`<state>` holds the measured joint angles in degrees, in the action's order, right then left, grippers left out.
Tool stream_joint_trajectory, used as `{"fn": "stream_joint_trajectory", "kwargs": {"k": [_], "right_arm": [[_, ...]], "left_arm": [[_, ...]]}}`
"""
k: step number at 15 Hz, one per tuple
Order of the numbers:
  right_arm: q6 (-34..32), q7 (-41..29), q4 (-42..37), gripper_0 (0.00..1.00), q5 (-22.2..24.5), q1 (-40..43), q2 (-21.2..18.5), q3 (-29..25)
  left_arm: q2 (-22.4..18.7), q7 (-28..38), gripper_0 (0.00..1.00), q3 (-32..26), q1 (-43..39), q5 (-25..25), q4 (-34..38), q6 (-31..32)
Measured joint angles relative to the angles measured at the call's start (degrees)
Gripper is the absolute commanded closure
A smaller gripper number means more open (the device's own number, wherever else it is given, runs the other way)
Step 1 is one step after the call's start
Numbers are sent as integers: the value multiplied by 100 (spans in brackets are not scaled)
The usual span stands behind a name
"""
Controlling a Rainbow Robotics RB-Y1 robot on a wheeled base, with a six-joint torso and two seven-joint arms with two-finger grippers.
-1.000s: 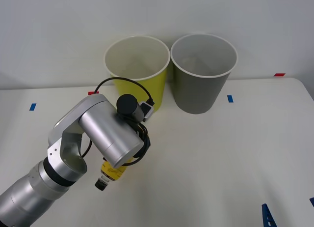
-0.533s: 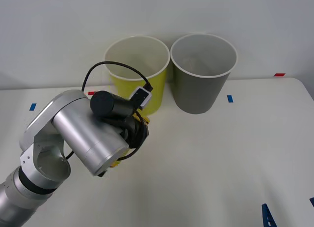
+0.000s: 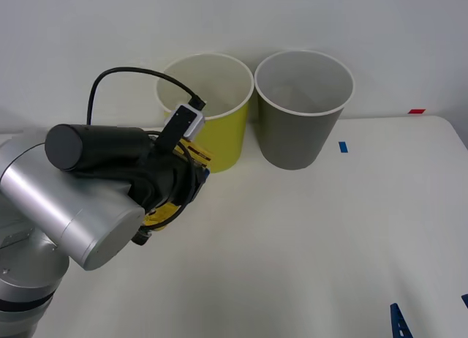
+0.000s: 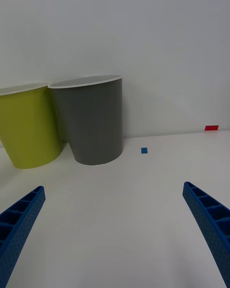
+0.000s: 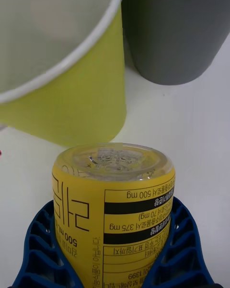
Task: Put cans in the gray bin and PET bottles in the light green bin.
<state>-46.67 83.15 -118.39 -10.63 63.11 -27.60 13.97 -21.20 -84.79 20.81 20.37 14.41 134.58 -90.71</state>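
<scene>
The yellow bottle has black print and stripes. It is held up off the table, lying tilted, with its clear bottom end pointing at the light green bin. Its cap looks black, but it is mostly hidden. The light green bin stands upright, white inside. The gray bin stands upright just beside it, maybe touching it.

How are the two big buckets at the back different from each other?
The light green bin is lime yellow-green outside; the gray bin is dark gray. The light green bin stands to the robot's left of the gray bin. The left gripper, shut on the PET bottle, is nearer the light green bin than the gray bin. Both are round, tapered, upright, white-rimmed and alike in size.
</scene>
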Motion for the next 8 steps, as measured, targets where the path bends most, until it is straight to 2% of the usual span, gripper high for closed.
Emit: {"fn": "stream_joint_trajectory", "kwargs": {"k": [5,8], "right_arm": [[0,0,0,0,0,0,0,0],[0,0,0,0,0,0,0,0]], "left_arm": [[-16,-61,100,-793,1,470,645,0],[-46,-75,100,-1475,1,990,972,0]]}}
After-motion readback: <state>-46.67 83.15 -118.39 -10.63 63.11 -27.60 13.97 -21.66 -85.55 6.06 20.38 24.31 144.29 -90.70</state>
